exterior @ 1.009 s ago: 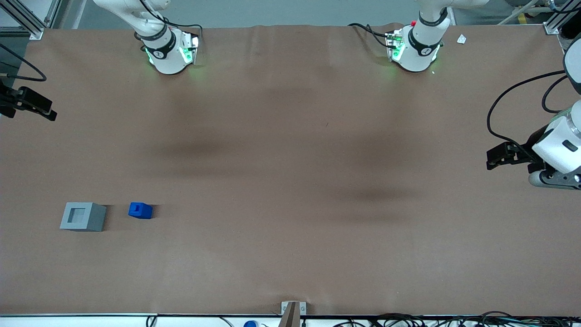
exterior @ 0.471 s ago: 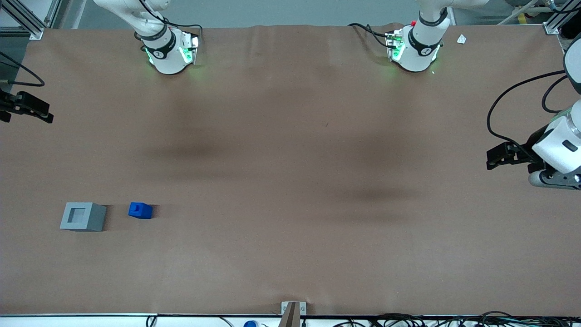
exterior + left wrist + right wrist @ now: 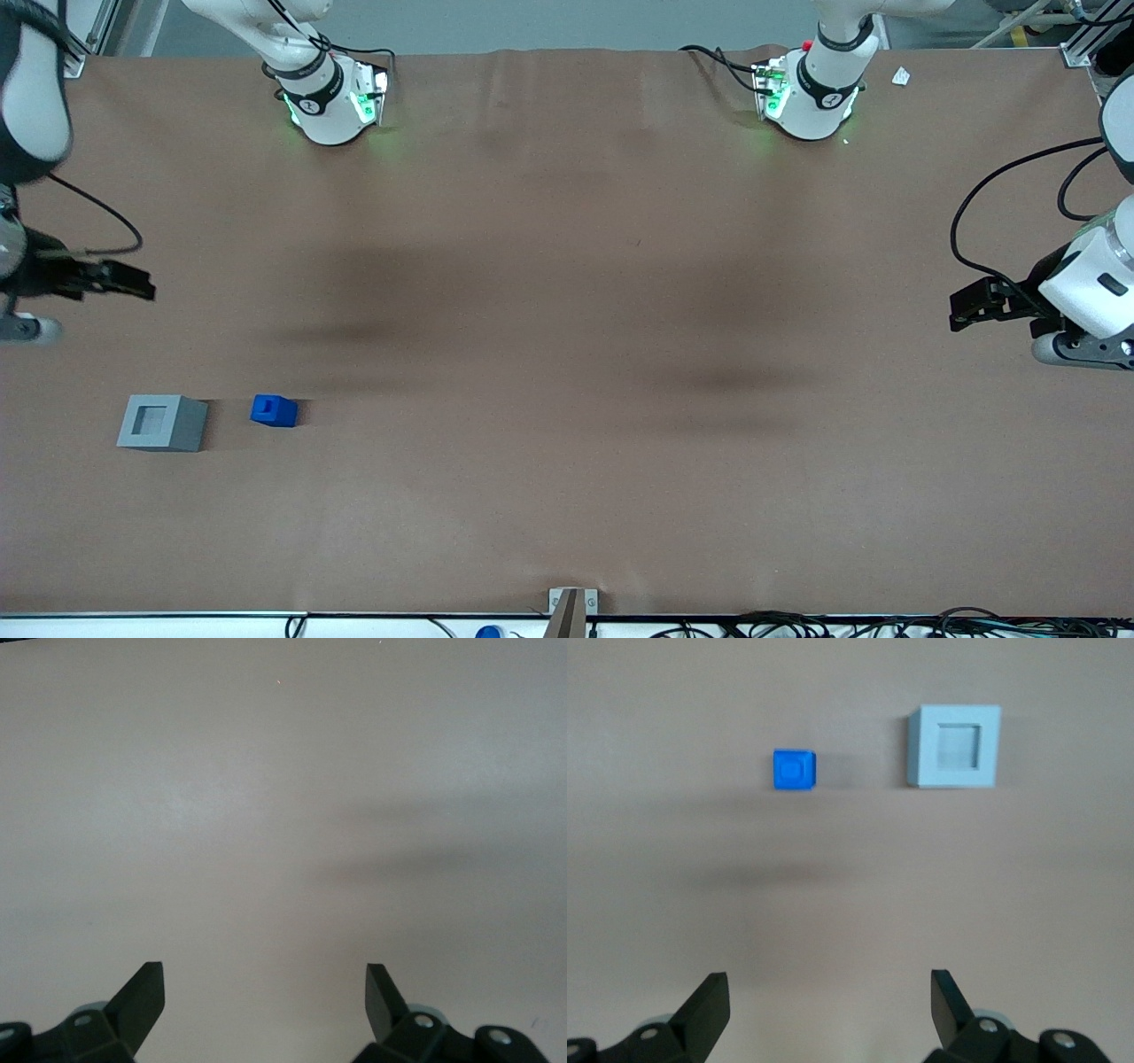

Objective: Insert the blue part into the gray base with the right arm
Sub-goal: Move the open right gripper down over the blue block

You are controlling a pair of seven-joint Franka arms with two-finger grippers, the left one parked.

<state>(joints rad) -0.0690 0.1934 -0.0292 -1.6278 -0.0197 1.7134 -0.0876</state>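
The blue part sits on the brown table toward the working arm's end, beside the gray base, a small gap between them. The base's square recess faces up and holds nothing. My right gripper hangs above the table, farther from the front camera than both blocks, and it is open and empty. In the right wrist view the blue part and the gray base lie side by side ahead of the wide-open gripper. The right arm reaches in at the table's end.
The brown table spreads wide around the two blocks. The two arm bases stand at the table's edge farthest from the front camera. A metal bracket and cables lie at the near edge.
My right gripper has moved nearer to the front camera and farther in over the table, toward the two blocks. The arm's white link has come into view. The blocks have not moved.
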